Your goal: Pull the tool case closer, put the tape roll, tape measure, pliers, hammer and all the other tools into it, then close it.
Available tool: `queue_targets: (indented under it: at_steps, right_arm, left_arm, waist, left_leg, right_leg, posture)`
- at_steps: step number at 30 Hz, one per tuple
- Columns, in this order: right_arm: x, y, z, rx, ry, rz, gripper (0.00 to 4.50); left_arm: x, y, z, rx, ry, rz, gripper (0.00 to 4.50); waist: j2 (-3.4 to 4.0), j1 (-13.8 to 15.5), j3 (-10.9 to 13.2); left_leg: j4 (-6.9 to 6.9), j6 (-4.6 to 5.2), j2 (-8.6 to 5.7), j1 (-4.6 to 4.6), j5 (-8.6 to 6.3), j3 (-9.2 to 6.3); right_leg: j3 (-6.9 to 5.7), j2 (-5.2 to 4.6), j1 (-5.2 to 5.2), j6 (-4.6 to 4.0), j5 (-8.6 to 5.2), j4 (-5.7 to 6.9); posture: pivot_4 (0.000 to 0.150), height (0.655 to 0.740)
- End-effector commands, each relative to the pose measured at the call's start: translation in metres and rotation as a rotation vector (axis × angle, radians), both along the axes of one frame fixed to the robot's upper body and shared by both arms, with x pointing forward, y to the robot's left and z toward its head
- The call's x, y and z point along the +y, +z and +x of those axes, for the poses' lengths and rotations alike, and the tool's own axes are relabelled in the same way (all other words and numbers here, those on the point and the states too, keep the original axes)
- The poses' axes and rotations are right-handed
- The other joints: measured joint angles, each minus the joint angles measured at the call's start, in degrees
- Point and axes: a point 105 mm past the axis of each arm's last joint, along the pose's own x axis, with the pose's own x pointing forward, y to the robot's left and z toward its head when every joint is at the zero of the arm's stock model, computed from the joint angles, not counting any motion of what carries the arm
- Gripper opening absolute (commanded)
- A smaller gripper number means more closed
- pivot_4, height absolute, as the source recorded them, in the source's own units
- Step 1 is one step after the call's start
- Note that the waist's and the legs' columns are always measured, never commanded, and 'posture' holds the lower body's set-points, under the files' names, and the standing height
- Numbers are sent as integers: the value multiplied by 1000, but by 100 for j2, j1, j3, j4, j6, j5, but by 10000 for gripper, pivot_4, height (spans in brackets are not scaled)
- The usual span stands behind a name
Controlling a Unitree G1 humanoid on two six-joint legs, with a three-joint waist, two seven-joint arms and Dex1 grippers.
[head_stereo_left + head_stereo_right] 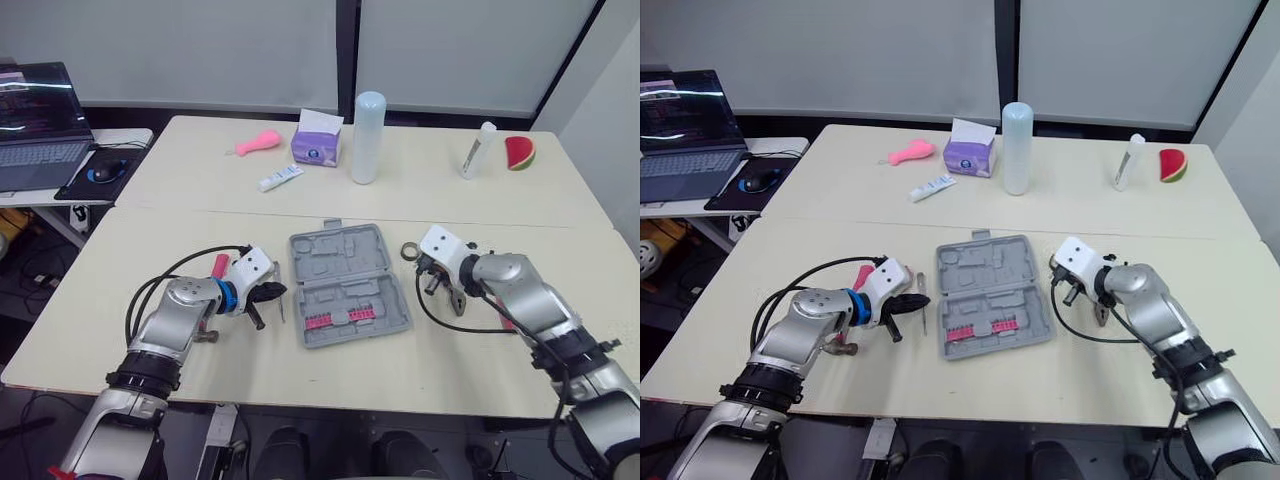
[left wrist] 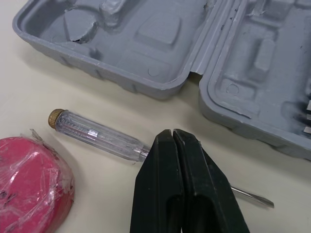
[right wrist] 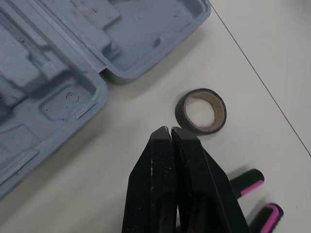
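The grey tool case (image 1: 345, 285) lies open on the near table, with pink bits (image 1: 340, 318) in its front half. My left gripper (image 2: 171, 133) is shut and empty, its tips over the shaft of a clear-handled screwdriver (image 2: 92, 133) that lies just left of the case. A pink tape measure (image 2: 29, 179) sits beside that gripper. My right gripper (image 3: 170, 131) is shut on nothing, right of the case, with its tips just short of the black tape roll (image 3: 200, 110). Pliers with black-and-pink handles (image 3: 252, 194) lie next to it.
The far table holds a tall white bottle (image 1: 368, 137), a purple tissue box (image 1: 317, 142), a white tube (image 1: 281, 178), a pink object (image 1: 258, 143), a white stick (image 1: 478, 150) and a watermelon-slice toy (image 1: 519, 153). A laptop (image 1: 38, 125) and a mouse (image 1: 105, 172) sit at the far left.
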Motion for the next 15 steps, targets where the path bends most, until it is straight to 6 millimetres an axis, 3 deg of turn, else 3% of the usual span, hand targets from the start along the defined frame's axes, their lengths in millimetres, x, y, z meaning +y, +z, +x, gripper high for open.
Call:
queue_targets:
  at_steps: [1, 15]
  right_arm:
    - [8, -3, 9, 8, 34, -3, 79]
    - [33, -23, 13, 79, 133, 43, 79]
  left_arm:
    - [-5, 4, 4, -21, -7, 11, 0]
    - [-26, -7, 5, 7, -48, 9, 0]
  waist:
    - [0, -3, 0]
    - [1, -14, 0]
  left_leg:
    - [0, 0, 0, 1, 0, 0]
    - [1, -1, 1, 1, 1, 0]
  right_leg:
    - [0, 0, 0, 0, 0, 1]
    - [-4, -2, 0, 0, 0, 3]
  posture:
    - [1500, 7161]
    - [1500, 7161]
